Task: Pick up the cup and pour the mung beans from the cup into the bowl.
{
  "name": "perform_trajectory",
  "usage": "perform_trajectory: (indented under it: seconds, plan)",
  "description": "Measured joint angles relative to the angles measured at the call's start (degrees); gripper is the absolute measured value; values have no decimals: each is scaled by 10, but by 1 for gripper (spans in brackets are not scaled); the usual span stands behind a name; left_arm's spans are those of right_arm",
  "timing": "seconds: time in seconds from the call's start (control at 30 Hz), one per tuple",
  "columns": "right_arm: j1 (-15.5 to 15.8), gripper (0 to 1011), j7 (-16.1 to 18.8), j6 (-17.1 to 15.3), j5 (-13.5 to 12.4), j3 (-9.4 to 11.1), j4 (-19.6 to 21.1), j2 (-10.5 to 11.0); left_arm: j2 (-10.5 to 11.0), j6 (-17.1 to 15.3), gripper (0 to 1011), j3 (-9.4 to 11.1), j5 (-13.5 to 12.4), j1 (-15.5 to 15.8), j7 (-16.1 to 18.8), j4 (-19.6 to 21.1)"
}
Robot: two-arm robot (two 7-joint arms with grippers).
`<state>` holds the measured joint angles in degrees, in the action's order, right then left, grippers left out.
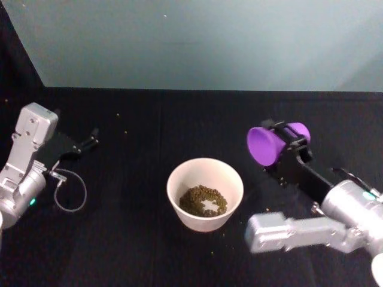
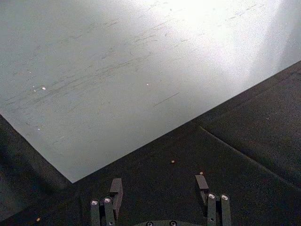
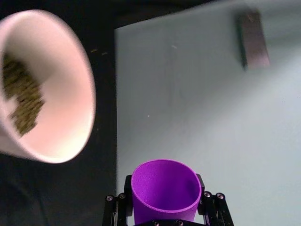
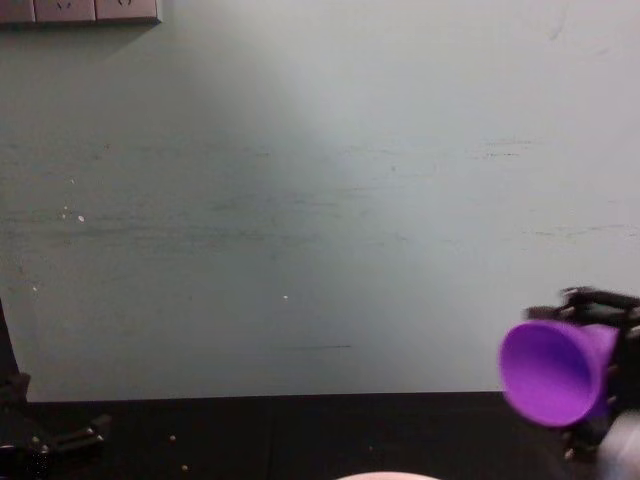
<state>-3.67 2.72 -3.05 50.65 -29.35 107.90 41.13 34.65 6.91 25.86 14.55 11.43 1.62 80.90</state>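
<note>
My right gripper [image 1: 288, 142] is shut on the purple cup [image 1: 267, 143], holding it in the air to the right of the bowl [image 1: 179, 210], tipped on its side with its mouth toward the bowl. The cup [image 3: 164, 190] looks empty inside, and from the chest it shows as the cup [image 4: 553, 371] at the right edge. The white bowl [image 3: 80, 75] stands on the black table and holds the mung beans [image 1: 203, 200], greenish-brown grains heaped in its bottom. My left gripper [image 2: 160, 188] is open and parked low at the table's far left, away from both.
A few stray beans [image 1: 218, 253] lie on the black tabletop [image 1: 137, 149] around the bowl and near the back edge. A pale wall [image 1: 209, 42] rises behind the table. A loose cable loop [image 1: 70, 192] hangs by the left arm.
</note>
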Motion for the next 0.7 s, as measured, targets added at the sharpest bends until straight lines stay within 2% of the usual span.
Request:
perform_trajectory:
  seconds: [0.07, 0.1, 0.13, 0.17, 0.23, 0.27, 0.3, 0.37, 0.4, 0.47, 0.5, 0.63, 0.67, 0.7]
  plan:
    - [13, 743, -10, 23, -59, 25, -10, -6, 0, 0, 1011, 0, 0, 0, 0, 0]
    - [24, 742, -12, 45, -114, 46, -19, -13, 0, 0, 1011, 0, 0, 0, 0, 0]
    - [28, 742, -13, 56, -140, 55, -25, -16, 0, 0, 1011, 0, 0, 0, 0, 0]
    - [36, 743, -13, 77, -185, 71, -36, -23, 0, 0, 1011, 0, 0, 0, 0, 0]
    - [42, 742, -11, 96, -226, 84, -48, -30, 0, 0, 1011, 0, 0, 0, 0, 0]
    - [46, 742, -9, 109, -254, 92, -55, -35, 0, 0, 1011, 0, 0, 0, 0, 0]
    - [50, 742, -2, 129, -293, 102, -68, -43, 0, 0, 1011, 0, 0, 0, 0, 0]
    - [53, 742, 8, 150, -338, 112, -83, -52, 0, 0, 1011, 0, 0, 0, 0, 0]
    - [55, 742, 19, 169, -377, 119, -97, -60, 0, 0, 1012, 0, 0, 0, 0, 0]
    - [57, 742, 32, 185, -413, 125, -111, -68, 0, 0, 1011, 0, 0, 0, 0, 0]
    - [58, 743, 45, 196, -444, 130, -124, -75, 0, 0, 1011, 0, 0, 0, 0, 0]
    - [59, 742, 77, 212, -516, 139, -153, -92, 0, 0, 1011, 0, 0, 0, 0, 0]
    - [58, 742, 96, 216, -556, 143, -168, -101, 0, 0, 1011, 0, 0, 0, 0, 0]
    - [57, 742, 106, 216, -576, 145, -174, -105, 0, 0, 1011, 0, 0, 0, 0, 0]
